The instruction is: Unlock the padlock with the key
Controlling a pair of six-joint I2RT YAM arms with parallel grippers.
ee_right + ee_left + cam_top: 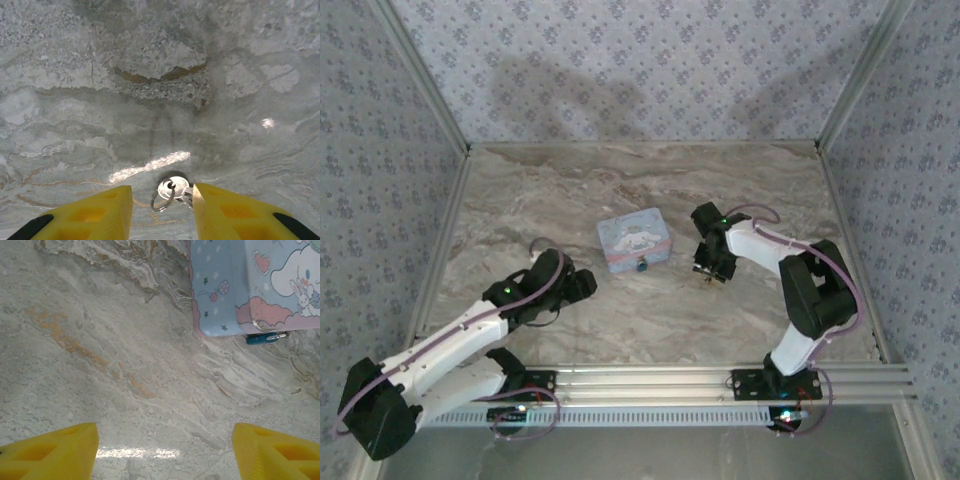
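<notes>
Padlock (265,337): small dark teal piece hanging from the clasp on the tin's near side.
Tin (635,240): pale blue with a cartoon print, flat on the marble table (570,190).
Key (173,188): silver, on a ring, flat on the table to the right of the tin.
Right gripper (161,210): low over the key, right of the tin; yellow fingers narrowly apart, the key lying between their tips.
Left gripper (165,455): left of the tin and nearer the arm bases; fingers spread wide, holding nothing.

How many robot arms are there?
2. The left white-and-black robot arm stretches from the near left corner; the right white-and-black robot arm bends in from the near right. Both end near the pale blue cartoon-printed rectangular tin.
</notes>
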